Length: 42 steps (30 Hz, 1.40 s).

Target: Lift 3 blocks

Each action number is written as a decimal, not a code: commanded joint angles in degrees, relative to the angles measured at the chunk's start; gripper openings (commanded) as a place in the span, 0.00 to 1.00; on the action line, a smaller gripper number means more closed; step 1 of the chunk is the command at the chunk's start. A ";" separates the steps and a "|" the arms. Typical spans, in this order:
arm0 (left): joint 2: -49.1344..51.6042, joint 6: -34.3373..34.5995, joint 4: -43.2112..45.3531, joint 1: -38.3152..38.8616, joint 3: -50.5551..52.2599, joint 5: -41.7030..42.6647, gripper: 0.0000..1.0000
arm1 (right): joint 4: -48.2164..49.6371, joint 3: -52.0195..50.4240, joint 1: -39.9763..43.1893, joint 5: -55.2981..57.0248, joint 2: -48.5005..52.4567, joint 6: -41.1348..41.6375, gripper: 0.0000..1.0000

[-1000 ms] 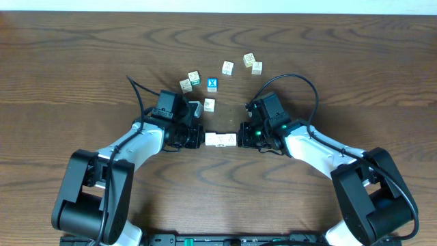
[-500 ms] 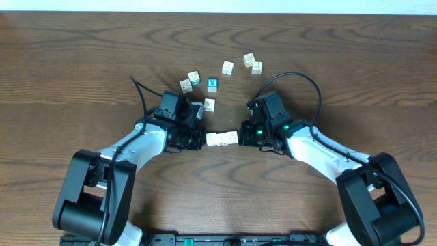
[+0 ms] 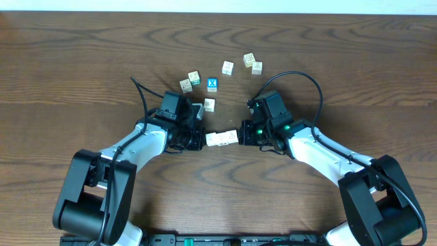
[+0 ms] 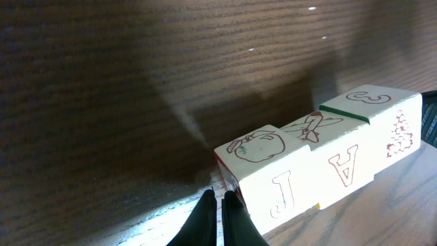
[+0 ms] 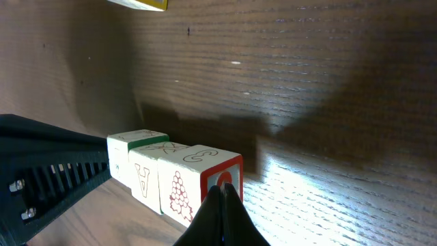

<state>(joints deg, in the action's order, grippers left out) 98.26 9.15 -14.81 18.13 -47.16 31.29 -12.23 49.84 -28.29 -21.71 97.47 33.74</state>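
**Three-block row under end pressure, overhead and wrist views.** I am clamping the three blocks point(image 3: 222, 139) end to end as one short row between the arms, near the middle of the worktop point(image 3: 341, 61) and just ahead of the bases.

- **Left pincer point(image 3: 202, 140):** the fingers are pressed together with nothing between them, and the tips are butting the row's left end face.
- **Right pincer point(image 3: 241, 135):** this one is likewise pressed together, and its tips are bearing on the red-framed end face.
- **Grip:** neither pincer is pinching a block, so inward push alone is carrying the row.
- **Row position:** from overhead the row is lying slightly askew, its right end farther from the bases. It is casting a shadow on the wood, but I cannot tell whether it is clear of the worktop.

**Doing the lift well (my judgement):**

- I am aiming to raise both arms at the same rate, pushing straight along the row's axis so that the seams do not open.
- In the left wrist view the tips seem to be sitting near an edge of the end face rather than its centre, and the far block looks slightly stepped from the middle one.
- Either fault could be making the row buckle and drop the middle block, so a slow, level rise is the safer choice.
- A loose cube point(image 3: 209, 104) is lying just beyond the left pincer and the blue cube point(image 3: 212, 84) farther off, so I am planning a vertical path clear of both.
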 commanded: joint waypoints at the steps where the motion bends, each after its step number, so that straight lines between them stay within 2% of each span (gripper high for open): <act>1: -1.07 0.15 0.74 2.47 -1.53 7.06 0.07 | 0.17 0.52 -2.54 -7.30 -0.90 -1.27 0.01; 35: -1.09 0.20 -2.54 2.47 -4.96 7.06 0.07 | -1.42 0.52 -2.51 -8.37 -1.29 -2.97 0.01; 42: -1.09 2.36 -3.13 2.47 -5.27 7.10 0.07 | -1.46 0.52 -2.51 -8.37 -1.36 -2.97 0.01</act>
<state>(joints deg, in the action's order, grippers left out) 98.26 10.48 -18.63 18.55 -49.56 31.09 -14.81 49.82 -28.32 -22.22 97.43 31.35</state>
